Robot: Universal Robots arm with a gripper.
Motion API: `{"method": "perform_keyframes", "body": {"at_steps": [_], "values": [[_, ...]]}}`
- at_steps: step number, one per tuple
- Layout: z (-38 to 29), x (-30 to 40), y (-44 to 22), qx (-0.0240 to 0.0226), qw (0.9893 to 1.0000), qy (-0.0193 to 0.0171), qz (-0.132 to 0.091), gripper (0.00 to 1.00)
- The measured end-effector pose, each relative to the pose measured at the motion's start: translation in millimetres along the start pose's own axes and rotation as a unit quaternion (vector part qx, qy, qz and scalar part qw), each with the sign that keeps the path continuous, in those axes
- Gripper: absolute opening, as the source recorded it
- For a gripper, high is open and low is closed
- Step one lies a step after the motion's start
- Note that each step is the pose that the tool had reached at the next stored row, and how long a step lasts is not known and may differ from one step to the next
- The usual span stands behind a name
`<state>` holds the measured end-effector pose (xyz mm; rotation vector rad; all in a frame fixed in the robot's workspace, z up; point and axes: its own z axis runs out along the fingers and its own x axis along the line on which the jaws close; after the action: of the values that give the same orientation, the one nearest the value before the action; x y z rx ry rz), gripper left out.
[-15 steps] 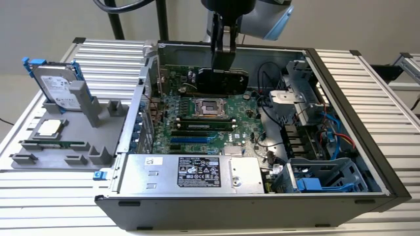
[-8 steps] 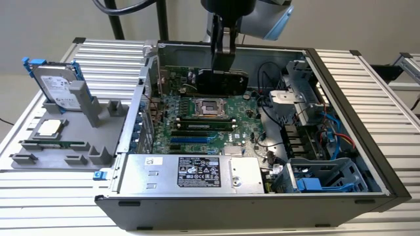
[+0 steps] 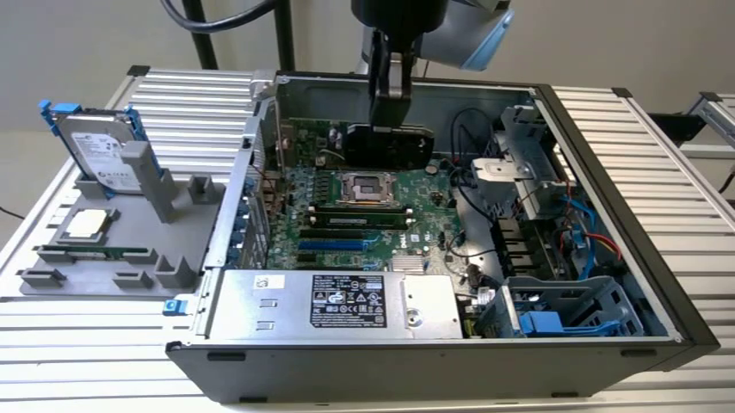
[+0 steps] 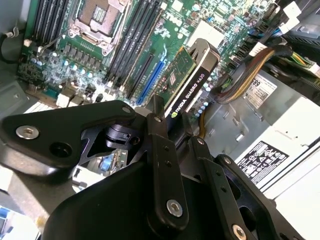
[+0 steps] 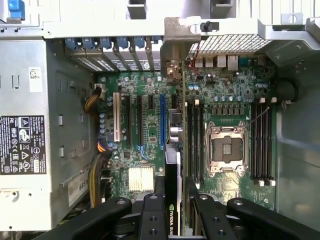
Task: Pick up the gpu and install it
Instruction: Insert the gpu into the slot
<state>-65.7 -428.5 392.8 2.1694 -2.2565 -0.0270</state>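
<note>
The gpu (image 3: 391,144), a card with a black shroud, hangs upright over the motherboard (image 3: 344,224) inside the open computer case (image 3: 436,370). My gripper (image 3: 388,120) reaches down from above and is shut on the card's upper edge. In both wrist views the gpu (image 4: 192,82) (image 5: 172,170) appears edge-on between the black fingers (image 4: 159,130) (image 5: 152,212), green board on one side and black shroud on the other. Its silver end bracket (image 5: 175,45) faces the case's rear slot wall. The card hovers beside the blue expansion slot (image 5: 162,120), apart from the board.
A grey fixture (image 3: 69,284) at the exterior view's left holds a hard drive with blue rails (image 3: 98,151), a processor (image 3: 86,225) and a memory stick (image 3: 92,254). The power supply (image 3: 333,301), cables (image 3: 483,185) and a blue drive cage (image 3: 563,310) crowd the case.
</note>
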Motion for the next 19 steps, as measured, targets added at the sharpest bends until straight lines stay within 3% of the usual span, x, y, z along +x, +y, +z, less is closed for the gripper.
{"method": "perform_keyframes", "body": {"at_steps": [19], "values": [[8.0, 0.0, -0.1, 0.0001, 1.0000, 0.0006, 0.000, 0.00]]}}
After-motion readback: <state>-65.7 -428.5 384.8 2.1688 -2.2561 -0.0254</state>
